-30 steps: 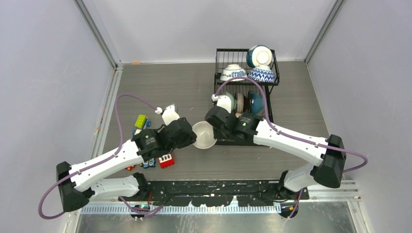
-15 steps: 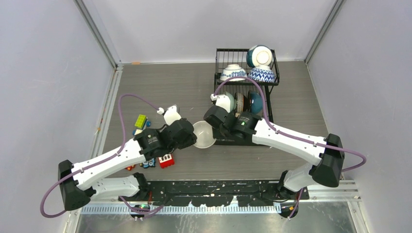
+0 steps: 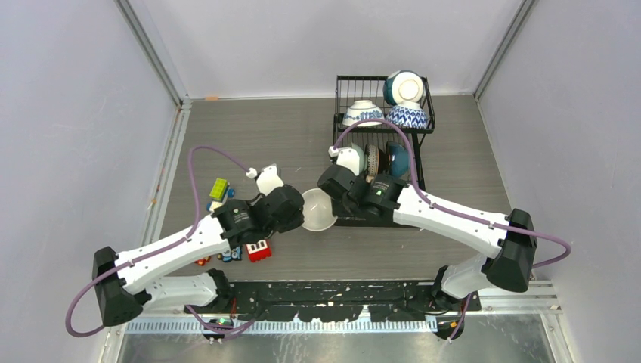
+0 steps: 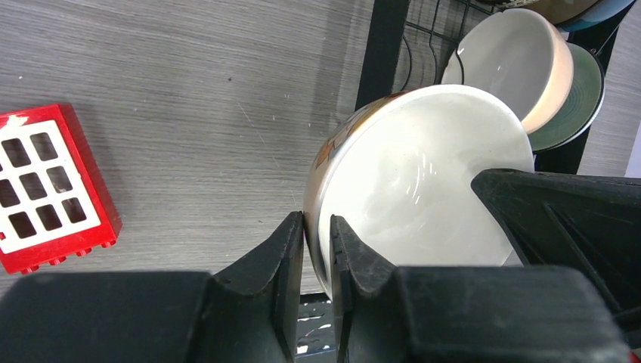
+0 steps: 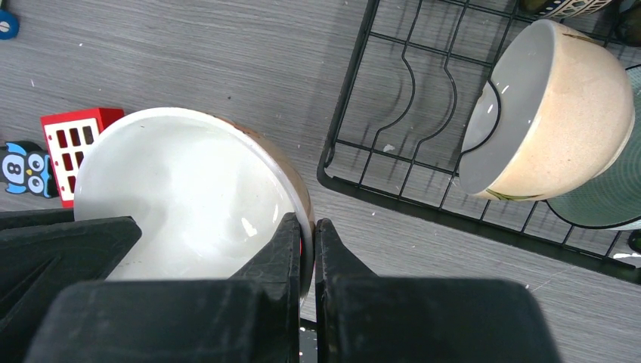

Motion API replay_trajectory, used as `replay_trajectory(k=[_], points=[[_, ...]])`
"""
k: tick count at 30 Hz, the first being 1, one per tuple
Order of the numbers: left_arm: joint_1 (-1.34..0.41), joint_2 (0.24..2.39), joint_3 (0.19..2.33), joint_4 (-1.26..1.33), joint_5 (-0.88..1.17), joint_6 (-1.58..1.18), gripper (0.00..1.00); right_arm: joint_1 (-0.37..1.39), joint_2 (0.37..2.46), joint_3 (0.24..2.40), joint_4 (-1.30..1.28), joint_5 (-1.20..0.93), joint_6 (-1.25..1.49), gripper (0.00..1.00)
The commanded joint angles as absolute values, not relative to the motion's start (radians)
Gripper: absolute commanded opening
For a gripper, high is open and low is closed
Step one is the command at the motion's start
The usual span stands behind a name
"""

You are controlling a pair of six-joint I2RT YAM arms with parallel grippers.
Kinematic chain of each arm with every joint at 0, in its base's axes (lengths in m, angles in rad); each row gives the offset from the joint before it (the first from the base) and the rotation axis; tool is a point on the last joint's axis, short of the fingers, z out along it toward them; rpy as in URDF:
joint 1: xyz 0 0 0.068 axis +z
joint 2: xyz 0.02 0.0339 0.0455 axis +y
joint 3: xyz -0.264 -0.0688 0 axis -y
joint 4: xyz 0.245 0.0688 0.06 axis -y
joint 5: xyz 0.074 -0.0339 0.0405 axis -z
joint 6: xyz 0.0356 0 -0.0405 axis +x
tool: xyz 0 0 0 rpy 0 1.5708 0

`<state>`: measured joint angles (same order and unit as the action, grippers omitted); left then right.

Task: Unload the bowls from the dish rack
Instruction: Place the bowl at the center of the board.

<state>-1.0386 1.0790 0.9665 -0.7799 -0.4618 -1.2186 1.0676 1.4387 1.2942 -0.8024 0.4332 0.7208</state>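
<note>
From above, the wrist housings cover both sets of fingertips, and the left arm hides part of the toy pile beside the red block (image 3: 258, 249) on the table (image 3: 264, 136). The grips can only be read in the wrist views.

The white bowl (image 3: 318, 209) hangs tilted between the two arms, just off the near left corner of the dish rack (image 3: 344, 91). The left end effector (image 4: 316, 249) has its fingers nearly together, one on each face of the bowl's rim, still closing and not yet pinching it. The right end effector (image 5: 306, 249) is pressed tight on the opposite rim. Only a brownish sliver of the bowl's outer wall shows.

Beyond, in the rack's lower slots, a cream bowl (image 5: 552, 106) stands on edge with a pale green bowl (image 5: 605, 189) right behind it, cut off by the frame. Farthest back, the raised basket holds two blue-and-white bowls (image 3: 361, 113) upside down and a dark teal bowl (image 3: 403, 87) on its side.
</note>
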Motion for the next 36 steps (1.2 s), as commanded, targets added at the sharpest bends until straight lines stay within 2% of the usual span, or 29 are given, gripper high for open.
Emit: replay_trajectory(k=[1,7,12,13,16,17,20,21,23,27,30,33,36], points=[[-1.042,1.093,0.983,-0.743,-0.468,-1.214,0.23,1.081,1.38,1.327,-0.701,0.439,0.755,0.01],[-1.042,1.102,0.979,-0.733,-0.462,-1.213,0.23,1.083,1.376,1.32,-0.692,0.434,0.759,0.01],[-1.042,1.097,0.971,-0.725,-0.469,-1.2,0.01,1.086,1.369,1.312,-0.688,0.426,0.757,0.01],[-1.041,1.093,0.971,-0.726,-0.479,-1.185,0.0,1.087,1.365,1.313,-0.683,0.416,0.752,0.09],[-1.038,1.074,0.976,-0.744,-0.522,-1.16,0.0,1.088,1.345,1.322,-0.683,0.398,0.734,0.51],[-1.029,1.067,0.974,-0.744,-0.526,-1.153,0.0,1.089,1.338,1.331,-0.693,0.389,0.727,0.61],[-0.998,1.053,0.979,-0.74,-0.522,-1.13,0.0,1.09,1.33,1.387,-0.751,0.366,0.695,0.89],[-0.983,1.053,0.983,-0.742,-0.52,-1.122,0.0,1.09,1.328,1.408,-0.775,0.366,0.683,0.95],[-0.951,1.052,0.996,-0.743,-0.512,-1.1,0.0,1.09,1.311,1.441,-0.817,0.373,0.659,0.99],[-0.833,1.06,1.033,-0.76,-0.486,-1.032,0.0,1.09,1.215,1.419,-0.855,0.43,0.618,1.0],[-0.679,1.067,1.024,-0.719,-0.384,-1.016,0.0,1.09,1.082,1.269,-0.747,0.433,0.59,1.0],[-0.509,1.082,1.014,-0.637,-0.256,-1.021,0.0,1.089,0.941,1.1,-0.602,0.348,0.59,1.0],[-0.377,1.127,1.047,-0.58,-0.226,-1.018,0.0,1.088,0.849,1.005,-0.53,0.315,0.596,1.0]])
